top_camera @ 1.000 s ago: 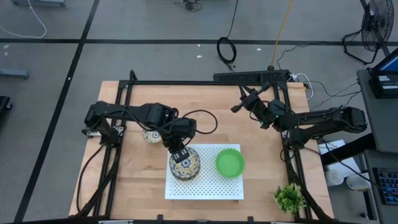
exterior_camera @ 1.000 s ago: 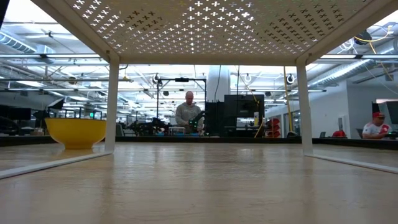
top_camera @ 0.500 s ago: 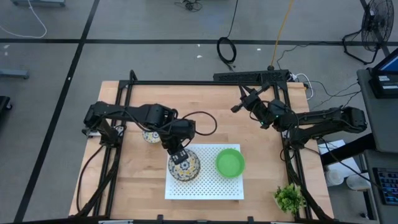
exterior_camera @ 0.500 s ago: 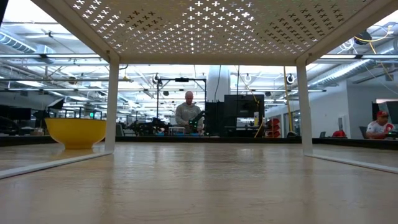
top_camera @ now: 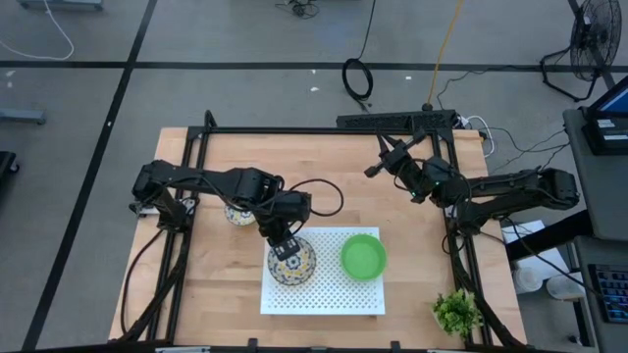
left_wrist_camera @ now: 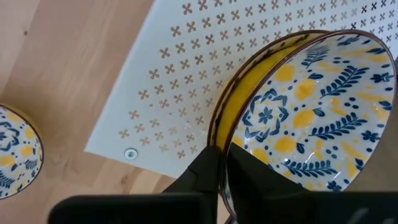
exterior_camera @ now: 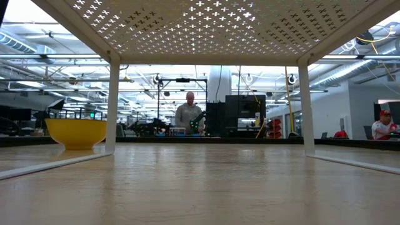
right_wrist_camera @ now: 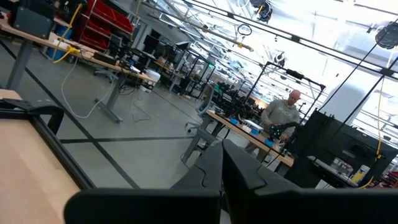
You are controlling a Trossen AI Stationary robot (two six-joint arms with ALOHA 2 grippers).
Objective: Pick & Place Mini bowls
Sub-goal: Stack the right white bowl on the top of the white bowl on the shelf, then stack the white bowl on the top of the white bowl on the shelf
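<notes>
My left gripper (top_camera: 284,247) is starting to open on a white bowl with blue-and-yellow flowers (top_camera: 291,263) (left_wrist_camera: 311,112) over the left part of a white perforated stand (top_camera: 324,294). A bright green bowl (top_camera: 363,256) sits on its base on the stand's right part. A second floral bowl (top_camera: 237,213) (left_wrist_camera: 15,152) stands on the table left of the stand, partly under the left arm; in the low view it shows as a yellow bowl (exterior_camera: 75,132). My right gripper (top_camera: 375,165) waits shut, raised near the far edge. My left gripper straddles the floral bowl's rim (left_wrist_camera: 219,134) on the side toward the far-left, one finger (left_wrist_camera: 252,177) inside the bowl and one finger (left_wrist_camera: 202,171) against its yellow outer wall. The fingers come slanting down from the far side. The bowl sits tilted; whether its base touches the stand I cannot tell.
A small leafy plant (top_camera: 456,312) stands at the table's near right corner. A black frame (top_camera: 294,129) runs along the far edge and both sides. Bare wood lies far of the stand. The low view looks under the stand between its legs (exterior_camera: 113,103); people show in the room behind.
My left gripper, now starting to open on the floral bowl, has edged slightly toward the near edge over the stand, and the bowl has gone with it. The right arm has kept still.
</notes>
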